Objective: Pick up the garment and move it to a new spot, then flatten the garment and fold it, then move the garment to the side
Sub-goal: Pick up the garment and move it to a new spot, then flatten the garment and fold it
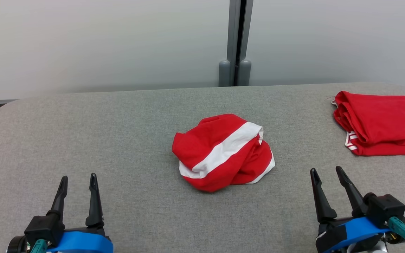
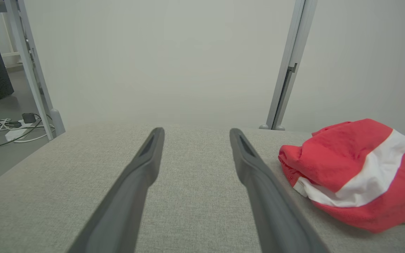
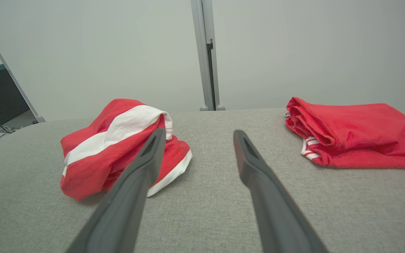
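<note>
The task is apparently just starting: the crumpled red-and-white garment (image 1: 223,153) is lying untouched in the middle of the grey surface (image 1: 100,133), while the left end effector (image 1: 78,177) and the right end effector (image 1: 326,170) are hovering released and empty on either side of it.

The crumpled garment (image 1: 222,153) lies mid-surface (image 1: 118,140). From it, a folded garment (image 1: 381,123) sits right and farther back (at the edge), a post (image 1: 236,42) stands behind, the left gripper (image 1: 78,177) is nearer-left and the right gripper (image 1: 326,170) nearer-right.
</note>
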{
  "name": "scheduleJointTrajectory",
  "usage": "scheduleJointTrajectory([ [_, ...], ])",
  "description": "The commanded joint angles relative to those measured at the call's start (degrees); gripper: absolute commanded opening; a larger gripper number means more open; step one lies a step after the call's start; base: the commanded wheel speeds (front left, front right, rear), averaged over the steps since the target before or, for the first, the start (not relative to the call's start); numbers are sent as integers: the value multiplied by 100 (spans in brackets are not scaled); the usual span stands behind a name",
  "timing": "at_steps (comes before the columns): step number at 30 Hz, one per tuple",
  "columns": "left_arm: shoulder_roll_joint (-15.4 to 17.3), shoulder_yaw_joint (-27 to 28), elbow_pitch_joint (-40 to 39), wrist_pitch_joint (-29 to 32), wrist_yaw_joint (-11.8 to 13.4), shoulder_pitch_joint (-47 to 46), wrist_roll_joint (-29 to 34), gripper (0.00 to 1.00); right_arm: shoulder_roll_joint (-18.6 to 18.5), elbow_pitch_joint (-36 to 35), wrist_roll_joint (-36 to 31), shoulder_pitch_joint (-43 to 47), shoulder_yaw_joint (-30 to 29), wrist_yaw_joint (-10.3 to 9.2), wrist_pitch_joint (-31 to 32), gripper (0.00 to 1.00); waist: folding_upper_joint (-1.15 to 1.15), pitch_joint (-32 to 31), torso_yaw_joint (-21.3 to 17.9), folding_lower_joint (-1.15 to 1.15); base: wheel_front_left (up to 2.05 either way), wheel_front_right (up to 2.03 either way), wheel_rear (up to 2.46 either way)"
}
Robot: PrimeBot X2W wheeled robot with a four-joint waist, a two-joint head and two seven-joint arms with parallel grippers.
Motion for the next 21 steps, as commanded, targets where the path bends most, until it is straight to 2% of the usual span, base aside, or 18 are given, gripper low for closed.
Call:
scheduleJointTrajectory([
  [1,-23,8,13,-24,-31,55,30,100,-6,-21,3,68,-10,1,23,100,0,0,-7,0,0,0,0],
  [21,-147,170,85,-24,-177,-21,228,100,-6,13,-3,54,-67,1,68,100,0,9,30,0,0,0,0],
])
